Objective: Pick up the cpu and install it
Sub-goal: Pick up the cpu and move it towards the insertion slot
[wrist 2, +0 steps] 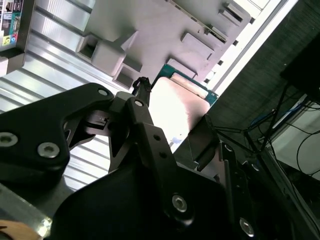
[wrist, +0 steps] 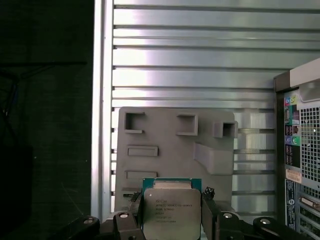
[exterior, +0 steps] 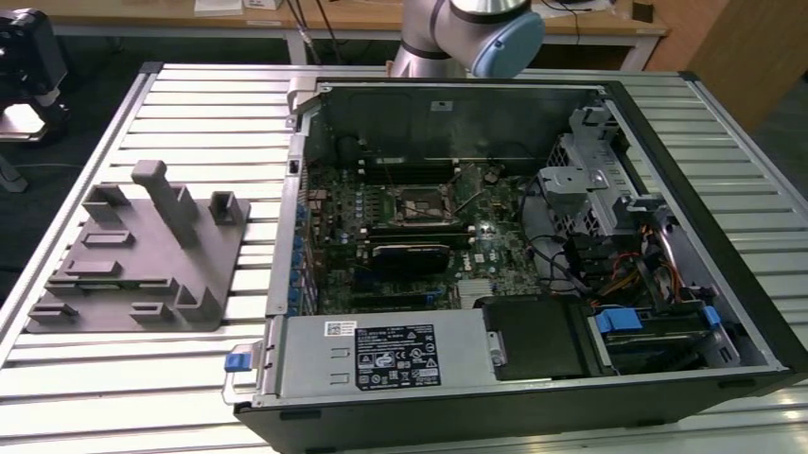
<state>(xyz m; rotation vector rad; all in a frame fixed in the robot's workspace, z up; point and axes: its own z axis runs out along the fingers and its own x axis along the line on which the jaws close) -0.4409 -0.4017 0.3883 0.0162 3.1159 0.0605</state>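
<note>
Widest thing here is the slatted metal counter (exterior: 707, 123), ribbed and shiny, and it carries everything. On it lies the open computer case (exterior: 467, 118), a sheet-steel box on its side. Its green motherboard (exterior: 335, 284) is crowded with parts, with the dark square socket (exterior: 421, 205) framed in metal near the middle. Toward the exterior view's left sits the grey fixture (exterior: 139, 265), matte moulded plastic with blocky posts and shallow pockets. The arm (exterior: 467, 33) rises at the counter's far edge.

Now the tool (wrist: 173, 200): in both wrist views its black fingers (wrist: 211, 210) are clamped on opposite edges of the cpu (wrist: 172, 215). The cpu hangs in the air above the fixture, touching nothing else. It's a thin flat square with a silvery metal top and teal-green board showing at its rim.

Here's the worry, to my eye: that's a narrow edge grip on smooth, hard material, so a jolt could let the cpu twist or slip out. And if it hangs tilted or turned the wrong way, it wouldn't seat flat in that socket, and the fine contacts there could get bent.
</note>
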